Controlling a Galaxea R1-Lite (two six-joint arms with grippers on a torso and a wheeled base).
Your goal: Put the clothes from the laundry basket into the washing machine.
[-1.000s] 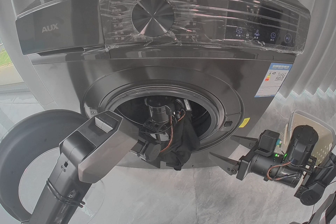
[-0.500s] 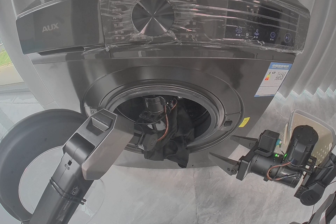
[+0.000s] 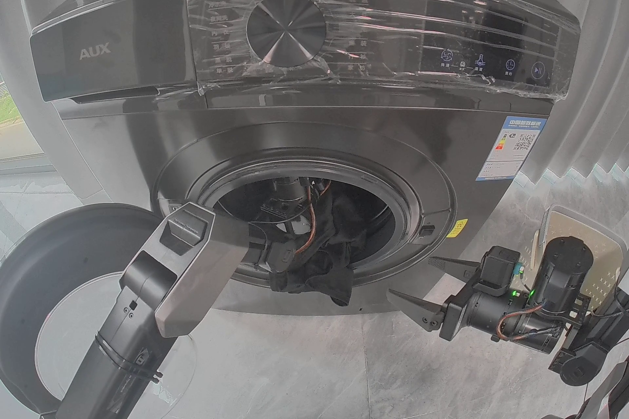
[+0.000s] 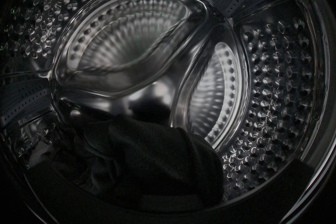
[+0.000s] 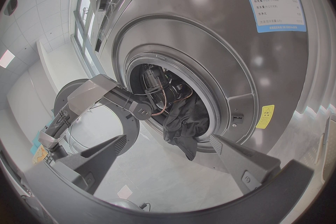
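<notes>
The grey washing machine (image 3: 367, 139) has its round opening facing me. My left arm's wrist (image 3: 288, 211) reaches through that opening into the steel drum (image 4: 147, 42); the gripper end is hidden inside. A black garment (image 3: 321, 263) is draped over the lower rim of the opening, partly inside and partly hanging outside. It also shows as the black garment (image 5: 185, 119) in the right wrist view, and the black garment (image 4: 150, 158) lies low in the drum. My right gripper (image 3: 416, 279) hovers open and holding nothing, to the right of the opening above the floor. The laundry basket (image 3: 570, 216) stands behind the right arm.
The machine's round door (image 3: 46, 283) is swung open at the lower left, beside my left arm. Pale tiled floor (image 3: 341, 368) stretches in front of the machine. A curtain (image 3: 590, 80) hangs to the right of the machine.
My left arm has pushed deeper into the drum, drawing the black garment up so less hangs outside. The right gripper has barely moved.
</notes>
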